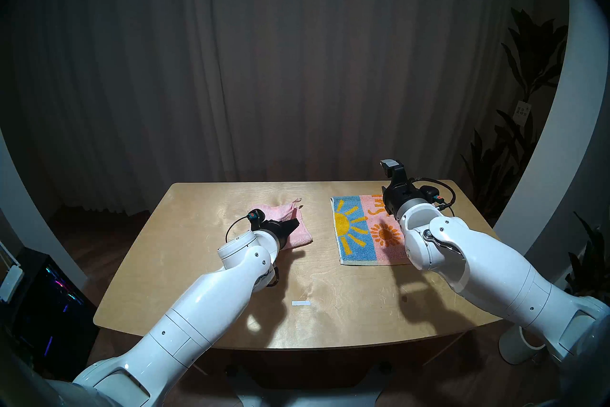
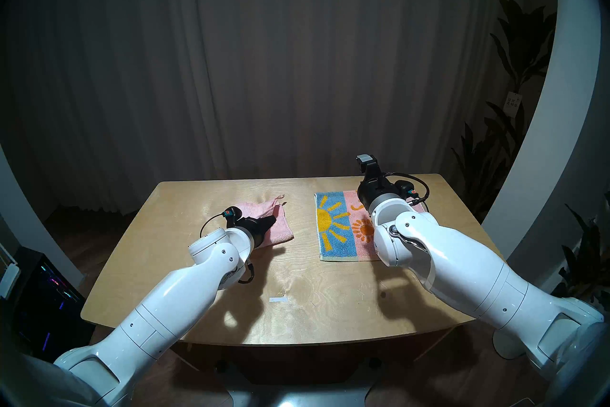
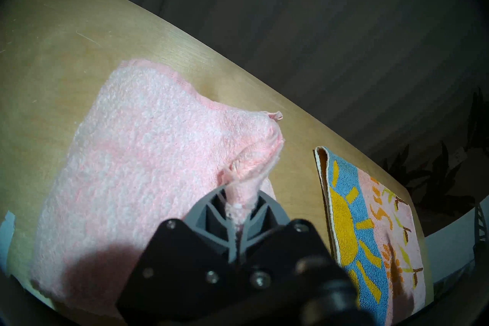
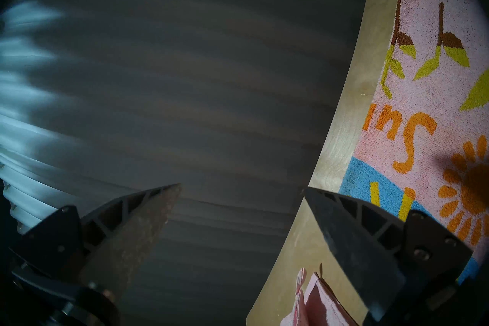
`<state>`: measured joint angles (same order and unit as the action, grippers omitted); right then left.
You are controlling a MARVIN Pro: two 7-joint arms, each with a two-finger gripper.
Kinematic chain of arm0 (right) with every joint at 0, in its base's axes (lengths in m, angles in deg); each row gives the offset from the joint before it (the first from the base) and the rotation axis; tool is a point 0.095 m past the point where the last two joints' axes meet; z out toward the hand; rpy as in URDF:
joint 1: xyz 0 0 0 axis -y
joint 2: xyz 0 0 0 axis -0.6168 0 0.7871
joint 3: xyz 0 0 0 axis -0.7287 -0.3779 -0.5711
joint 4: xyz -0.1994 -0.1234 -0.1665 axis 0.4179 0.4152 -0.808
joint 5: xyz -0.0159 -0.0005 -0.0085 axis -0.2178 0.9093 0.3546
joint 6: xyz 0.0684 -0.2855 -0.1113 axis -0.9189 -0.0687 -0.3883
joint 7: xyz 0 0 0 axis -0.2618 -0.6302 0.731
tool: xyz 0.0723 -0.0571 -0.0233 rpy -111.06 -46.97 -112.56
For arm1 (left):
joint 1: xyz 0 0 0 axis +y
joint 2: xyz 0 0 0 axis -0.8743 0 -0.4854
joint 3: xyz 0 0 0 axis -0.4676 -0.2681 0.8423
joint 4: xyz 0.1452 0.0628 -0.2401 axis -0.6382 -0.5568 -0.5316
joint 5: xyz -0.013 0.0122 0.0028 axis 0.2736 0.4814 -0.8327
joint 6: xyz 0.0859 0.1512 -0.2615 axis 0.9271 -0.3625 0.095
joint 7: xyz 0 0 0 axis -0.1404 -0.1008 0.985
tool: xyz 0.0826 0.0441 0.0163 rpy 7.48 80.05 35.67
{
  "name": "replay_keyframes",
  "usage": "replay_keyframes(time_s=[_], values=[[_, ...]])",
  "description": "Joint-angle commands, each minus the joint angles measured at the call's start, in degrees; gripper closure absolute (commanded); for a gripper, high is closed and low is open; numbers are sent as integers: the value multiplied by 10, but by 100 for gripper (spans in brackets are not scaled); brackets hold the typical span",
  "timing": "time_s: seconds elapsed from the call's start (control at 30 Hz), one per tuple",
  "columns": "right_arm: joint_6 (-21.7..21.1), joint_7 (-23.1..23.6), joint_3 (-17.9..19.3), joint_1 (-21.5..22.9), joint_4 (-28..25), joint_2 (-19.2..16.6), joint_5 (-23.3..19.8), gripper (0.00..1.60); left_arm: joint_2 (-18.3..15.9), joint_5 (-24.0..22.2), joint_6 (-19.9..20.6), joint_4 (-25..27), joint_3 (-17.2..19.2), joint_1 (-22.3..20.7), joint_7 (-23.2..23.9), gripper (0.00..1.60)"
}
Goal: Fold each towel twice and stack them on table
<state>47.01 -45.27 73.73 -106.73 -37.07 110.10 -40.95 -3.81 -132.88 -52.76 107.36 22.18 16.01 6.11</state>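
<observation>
The left tool [image 3: 239, 201] is clenched on a pinched fold of the pale pink towel [image 3: 148, 148], which lies folded on the desk [image 1: 185, 264] at about 11 o'clock from the desk's middle, bunched around the tool tip. Its long axis runs from near left to far right. The right tool [image 4: 240, 188] hangs released above the sun-patterned towel [image 1: 355, 231], spread flat at 2 o'clock, long axis running left to right.

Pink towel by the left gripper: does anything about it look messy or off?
Yes. The pink towel is bunched: its far corner sticks up ragged, and the left gripper is shut on a pinched fold. The sun towel lies flat and neat on the table.
</observation>
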Motion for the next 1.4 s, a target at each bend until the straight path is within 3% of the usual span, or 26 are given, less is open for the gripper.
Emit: replay_keyframes(time_s=[0.0,0.03,0.07,0.27,0.43,0.73,0.9,1.13,1.2,1.23,1.33,1.37], values=[[1,13,11,-2,-10,-8,-4,0,25,8,-2,-1,-5,-35,-10,109],[0,14,11,-2,-9,-9,-4,0,26,8,-2,-2,-5,-36,-11,23],[-1,15,11,-2,-9,-9,-5,0,28,9,-2,-3,-6,-37,-12,0],[-7,17,12,1,-4,-11,-9,0,38,7,-5,-8,-6,-46,-14,0],[-17,20,14,8,5,-11,-13,0,55,-22,-3,-8,4,-48,4,0],[-24,26,18,11,21,-12,-16,0,68,-137,65,-14,23,-35,32,0],[-15,29,24,2,17,-16,-21,0,62,-147,74,-11,20,-29,33,0],[-3,22,44,2,4,-25,-41,0,41,-120,39,41,28,-9,39,0],[-2,21,47,4,0,-33,-42,0,23,-99,15,56,44,-14,73,0],[0,20,49,3,-2,-35,-45,0,14,-102,7,80,55,-2,76,0],[1,17,49,-2,-6,-41,-49,0,7,-106,-3,87,76,-4,86,0],[3,14,49,-8,-9,-44,-54,0,3,-120,-10,96,99,0,94,0]])
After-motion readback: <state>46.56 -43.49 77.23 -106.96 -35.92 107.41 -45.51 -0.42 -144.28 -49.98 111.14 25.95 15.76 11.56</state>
